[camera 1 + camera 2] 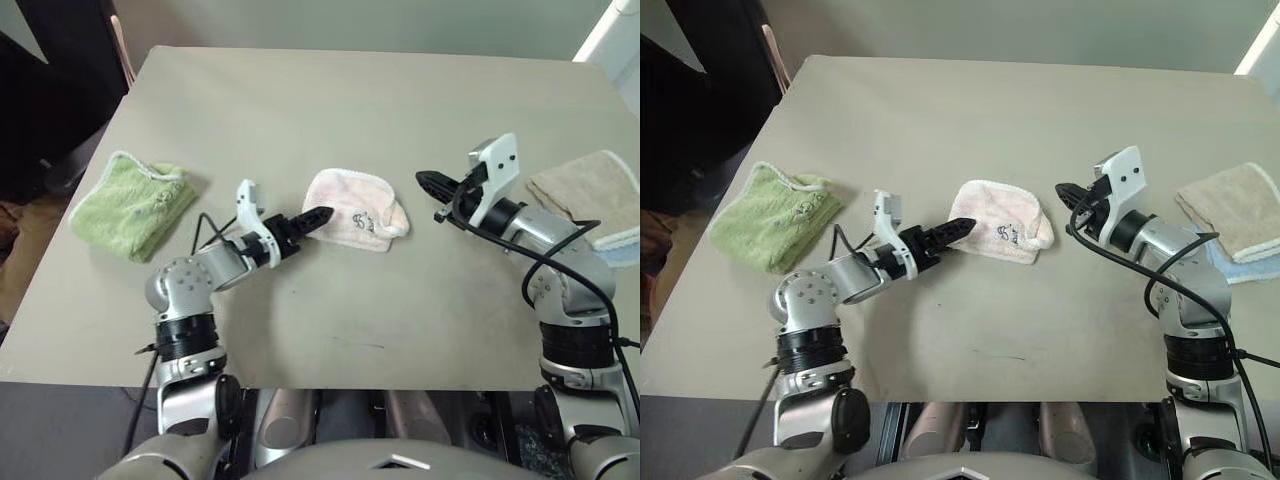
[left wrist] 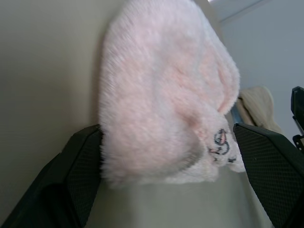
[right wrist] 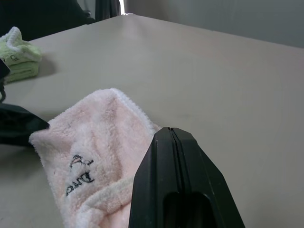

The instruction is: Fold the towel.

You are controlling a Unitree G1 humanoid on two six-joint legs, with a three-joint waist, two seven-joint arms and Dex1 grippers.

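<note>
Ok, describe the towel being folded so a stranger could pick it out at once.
On the beige table, look to the middle, between the two grippers. The towel lies there folded into a small bundle. It is pale pink with a dark embroidered mark, unlike the green cloth and the tan cloth.

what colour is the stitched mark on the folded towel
Dark, nearly black, on the pale pink towel; the stitched mark shows best in the right wrist view.
</note>
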